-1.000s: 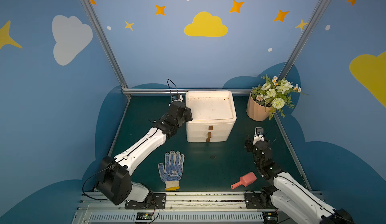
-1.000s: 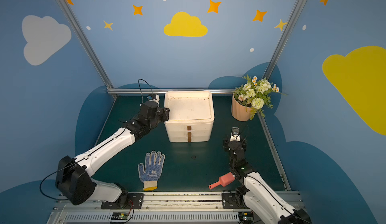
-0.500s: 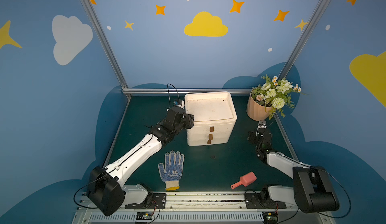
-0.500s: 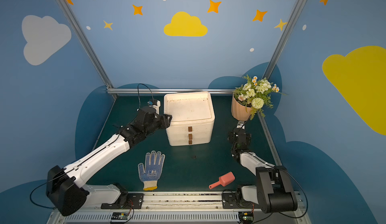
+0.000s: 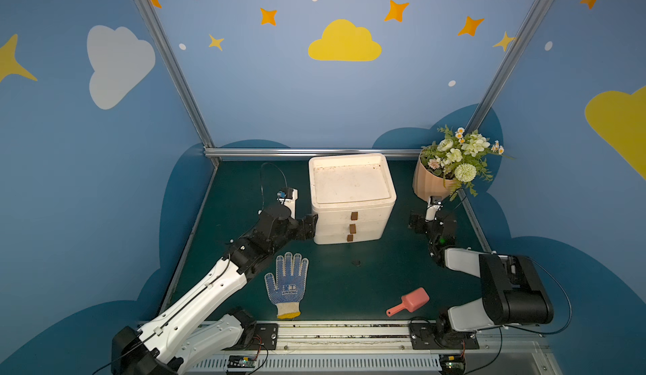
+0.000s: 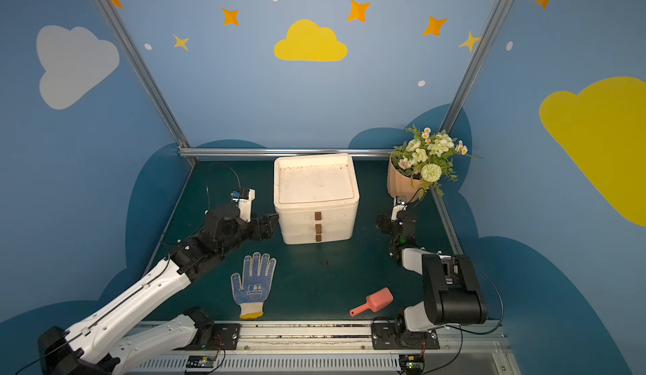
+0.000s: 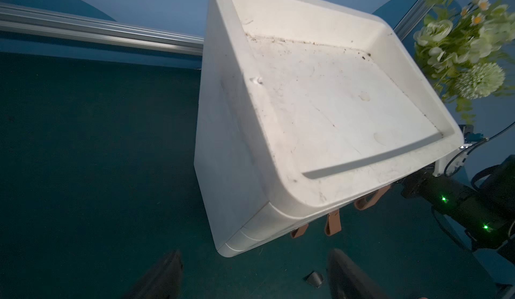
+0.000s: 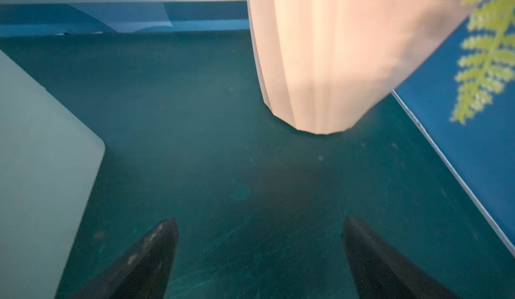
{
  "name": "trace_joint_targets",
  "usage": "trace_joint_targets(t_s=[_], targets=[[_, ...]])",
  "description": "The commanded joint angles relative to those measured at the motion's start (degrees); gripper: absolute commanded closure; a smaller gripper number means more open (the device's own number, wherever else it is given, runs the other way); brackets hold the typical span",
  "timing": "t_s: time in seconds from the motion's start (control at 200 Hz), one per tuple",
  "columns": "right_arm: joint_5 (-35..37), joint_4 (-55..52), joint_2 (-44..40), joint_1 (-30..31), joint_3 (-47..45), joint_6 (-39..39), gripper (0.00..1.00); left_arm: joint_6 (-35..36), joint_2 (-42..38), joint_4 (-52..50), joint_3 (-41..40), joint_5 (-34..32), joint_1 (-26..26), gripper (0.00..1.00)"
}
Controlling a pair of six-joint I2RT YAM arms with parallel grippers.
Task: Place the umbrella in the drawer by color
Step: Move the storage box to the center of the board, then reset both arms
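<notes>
Left gripper [image 5: 308,225] beside the chest of drawers [image 5: 349,188] and right gripper [image 8: 259,220] before the flowerpot [image 8: 328,60] both gape empty: drawers shut, umbrella presumably stowed.

Soft overhead light is brightening the white plastic drawer chest [image 5: 351,188] in both top views, while the ribbed peach flower vase [image 8: 320,46] is showing blurred and glaring in the right wrist view.
</notes>
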Motion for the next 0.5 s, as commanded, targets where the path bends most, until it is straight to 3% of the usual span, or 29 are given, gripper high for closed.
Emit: trace_joint_targets(t_s=[0.0,0.19,0.3,0.4,0.496], targets=[[-3.0,-4.1,-0.1,-0.3,0.3,-1.5,0.02,2.0,-6.0,6.4,-3.7,-3.8,0.1,0.0],[-1.9,-4.1,-0.2,0.5,0.2,-1.9,0.02,4.6,-15.3,12.0,-11.6,-15.1,0.1,0.0],[-1.9,-4.2,-0.2,0.4,0.2,-1.9,0.02,11.6,-18.7,20.8,-18.9,-20.4,0.4,0.0],[-1.9,-4.1,-0.2,0.5,0.2,-2.0,0.02,16.9,-18.8,32.1,-26.3,-26.2,1.8,0.0],[-1.9,-4.1,-0.2,0.5,0.2,-2.0,0.02,19.9,-14.5,41.1,-31.3,-28.0,6.9,0.0]])
